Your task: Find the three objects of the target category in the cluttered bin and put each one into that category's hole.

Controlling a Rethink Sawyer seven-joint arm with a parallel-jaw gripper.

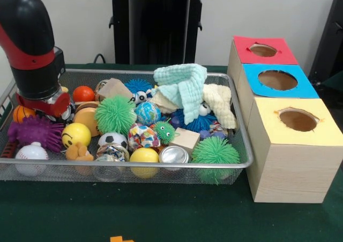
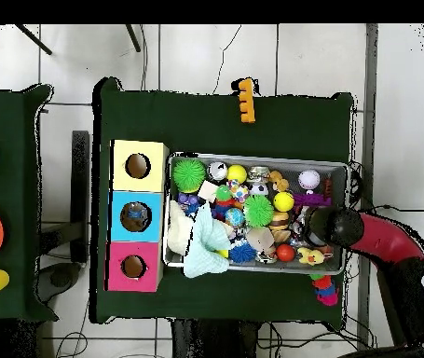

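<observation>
Arm down at one end of the silver wire-mesh bin [image 1: 236, 164]; target category unconfirmed.
Your pincer [image 1: 45, 104] is buried among clutter, grip state hidden; cannot tell. If balls count, the yellow smiley foam ball [image 1: 75, 134] lies just beside it: light, squashy, probably forgiving; take it across the middle. Three-hole wooden box [image 1: 292, 161] touches the bin's other end.

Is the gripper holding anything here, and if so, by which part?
It cannot be told: the arm reaches down into the bin at one end, and clutter and its own body hide the tip in both views.
</observation>
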